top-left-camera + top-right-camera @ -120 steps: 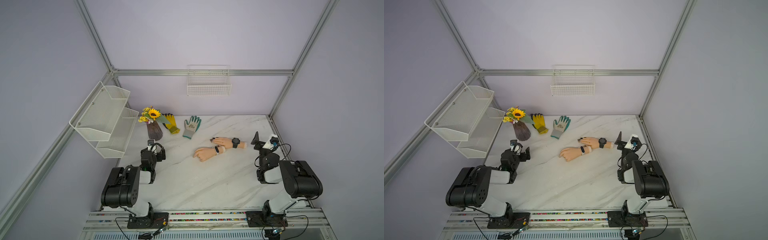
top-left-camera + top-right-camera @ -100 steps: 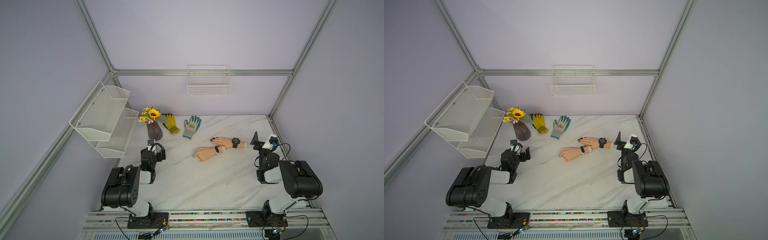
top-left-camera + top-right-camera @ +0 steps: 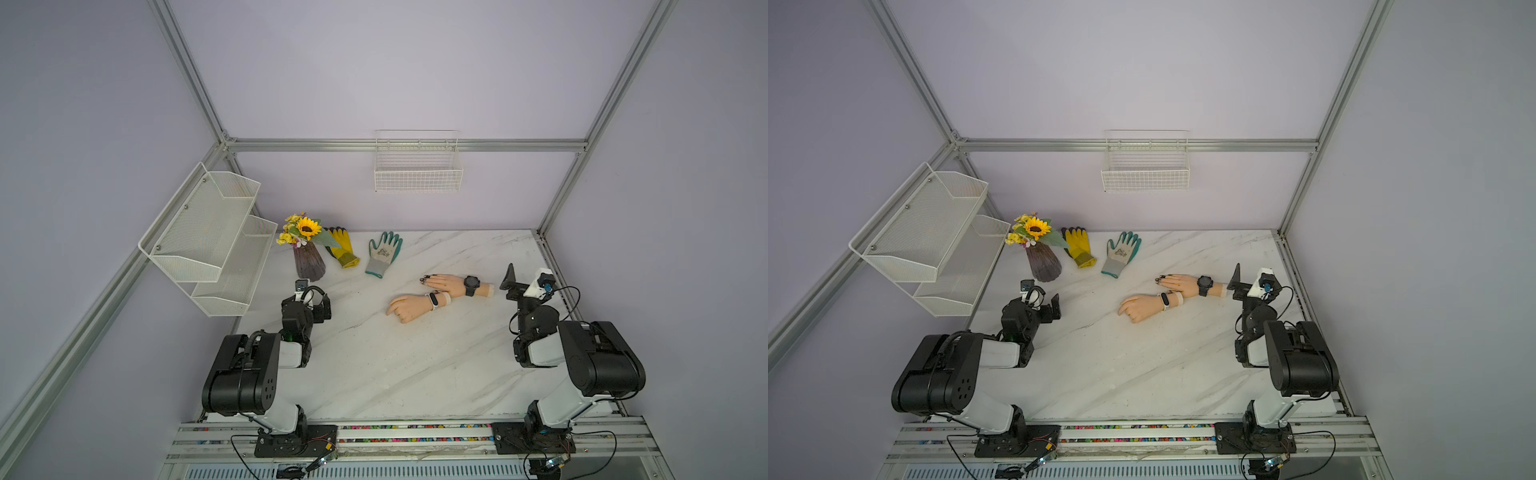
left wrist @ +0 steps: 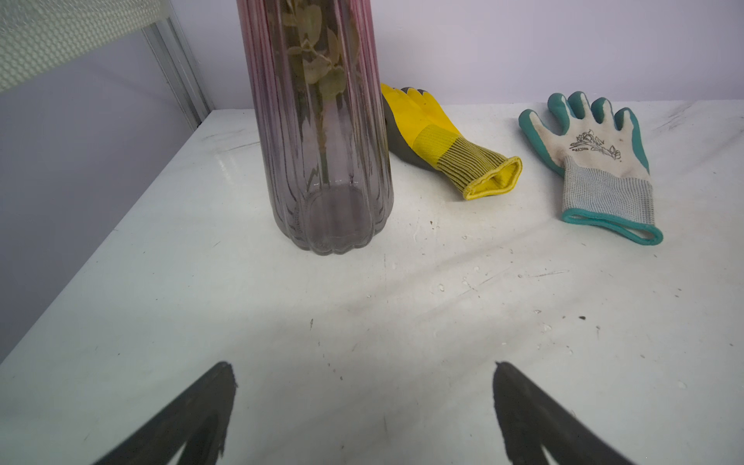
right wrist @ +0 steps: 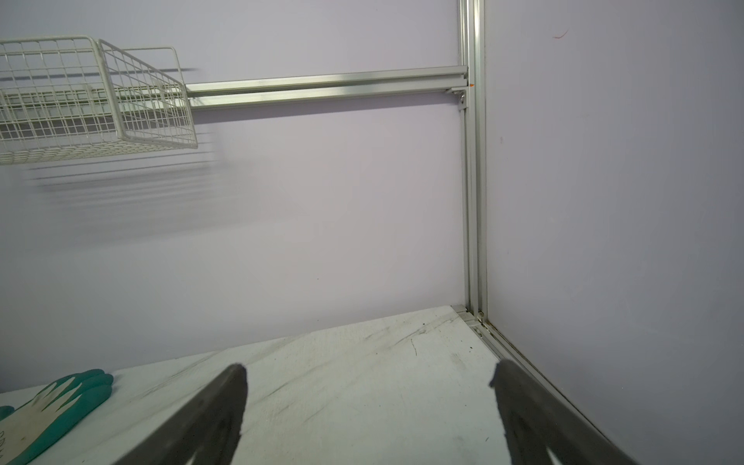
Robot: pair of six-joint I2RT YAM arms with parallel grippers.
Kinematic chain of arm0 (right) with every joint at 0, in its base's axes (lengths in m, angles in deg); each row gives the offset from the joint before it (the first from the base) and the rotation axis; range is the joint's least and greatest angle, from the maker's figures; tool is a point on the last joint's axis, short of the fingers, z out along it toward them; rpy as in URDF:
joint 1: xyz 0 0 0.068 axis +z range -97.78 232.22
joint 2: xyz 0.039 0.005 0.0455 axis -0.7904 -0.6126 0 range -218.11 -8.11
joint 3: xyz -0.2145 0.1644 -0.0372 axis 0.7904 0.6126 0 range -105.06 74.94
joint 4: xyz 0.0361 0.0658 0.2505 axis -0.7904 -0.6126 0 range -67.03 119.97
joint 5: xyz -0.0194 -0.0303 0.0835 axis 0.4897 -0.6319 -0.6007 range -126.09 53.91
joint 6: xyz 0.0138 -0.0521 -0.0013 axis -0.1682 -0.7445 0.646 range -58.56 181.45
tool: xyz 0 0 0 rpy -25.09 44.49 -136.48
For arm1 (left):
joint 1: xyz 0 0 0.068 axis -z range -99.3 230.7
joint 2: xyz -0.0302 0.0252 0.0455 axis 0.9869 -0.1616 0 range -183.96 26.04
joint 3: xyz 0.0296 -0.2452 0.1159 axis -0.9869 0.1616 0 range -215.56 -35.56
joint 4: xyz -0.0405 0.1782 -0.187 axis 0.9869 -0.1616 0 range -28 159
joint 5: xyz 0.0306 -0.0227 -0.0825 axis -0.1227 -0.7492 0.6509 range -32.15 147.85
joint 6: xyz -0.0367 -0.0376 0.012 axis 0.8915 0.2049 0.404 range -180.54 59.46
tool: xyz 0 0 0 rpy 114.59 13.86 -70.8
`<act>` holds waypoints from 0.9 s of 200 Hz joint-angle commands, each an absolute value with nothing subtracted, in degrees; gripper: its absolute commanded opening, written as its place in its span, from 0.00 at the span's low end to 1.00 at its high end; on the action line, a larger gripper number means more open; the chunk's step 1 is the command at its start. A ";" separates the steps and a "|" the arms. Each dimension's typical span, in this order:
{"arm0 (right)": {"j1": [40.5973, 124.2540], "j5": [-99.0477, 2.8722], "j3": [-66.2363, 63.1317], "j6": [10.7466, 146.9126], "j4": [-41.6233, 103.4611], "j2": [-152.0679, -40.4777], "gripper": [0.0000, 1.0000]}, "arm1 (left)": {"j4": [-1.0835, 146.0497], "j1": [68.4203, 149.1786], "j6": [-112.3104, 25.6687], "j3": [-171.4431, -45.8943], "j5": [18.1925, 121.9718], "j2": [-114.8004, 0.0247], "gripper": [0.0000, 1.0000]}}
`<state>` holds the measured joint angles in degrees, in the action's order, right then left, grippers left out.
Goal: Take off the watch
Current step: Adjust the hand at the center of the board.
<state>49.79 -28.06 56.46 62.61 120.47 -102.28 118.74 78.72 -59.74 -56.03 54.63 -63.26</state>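
Two mannequin hands lie on the marble table (image 3: pixel 415 374). The far hand (image 3: pixel 446 282) wears a black round watch (image 3: pixel 471 285) (image 3: pixel 1204 285) on its wrist. The near hand (image 3: pixel 409 308) has a slim black band on a white strap (image 3: pixel 434 300) (image 3: pixel 1165 301). My right gripper (image 3: pixel 524 282) (image 3: pixel 1252 282) (image 5: pixel 368 372) is open and empty, just right of the watch wrist's end and pointing at the back right corner. My left gripper (image 3: pixel 312 300) (image 3: pixel 1040 303) (image 4: pixel 364 370) is open and empty, low over the table at the left, far from the hands.
A ribbed glass vase with flowers (image 3: pixel 308 259) (image 4: pixel 326 141) stands just beyond the left gripper. A yellow glove (image 3: pixel 343 249) (image 4: pixel 451 145) and a teal-and-white glove (image 3: pixel 384 253) (image 4: pixel 596 165) lie behind. A white wire basket (image 3: pixel 417 170) hangs on the back wall, and a mesh shelf (image 3: pixel 208 237) on the left.
The right gripper has shifted very slightly toward the hands. The left arm and all the objects have stayed where they were.
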 commanded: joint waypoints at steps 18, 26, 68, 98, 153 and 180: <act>50.69 -24.68 55.04 63.69 114.58 -88.28 0.97 | 121.69 78.32 -59.92 -57.45 54.34 -63.32 1.00; 50.74 -24.48 54.25 66.49 109.60 -83.38 0.97 | 121.74 78.25 -59.87 -57.46 54.34 -63.34 1.00; 50.96 -29.66 52.54 82.63 91.81 -62.68 0.97 | 121.92 78.24 -59.80 -57.41 54.29 -63.34 1.00; 53.06 -38.64 49.10 93.63 79.22 -59.10 0.97 | 122.48 78.24 -60.52 -56.96 55.13 -63.05 1.00; 69.96 -48.22 44.15 94.68 65.95 -64.54 0.97 | 117.53 84.31 -64.70 -52.70 48.29 -46.61 1.00; 74.08 -53.37 43.32 96.72 65.72 -69.08 0.97 | 108.41 93.56 -60.88 -53.84 45.37 -35.66 1.00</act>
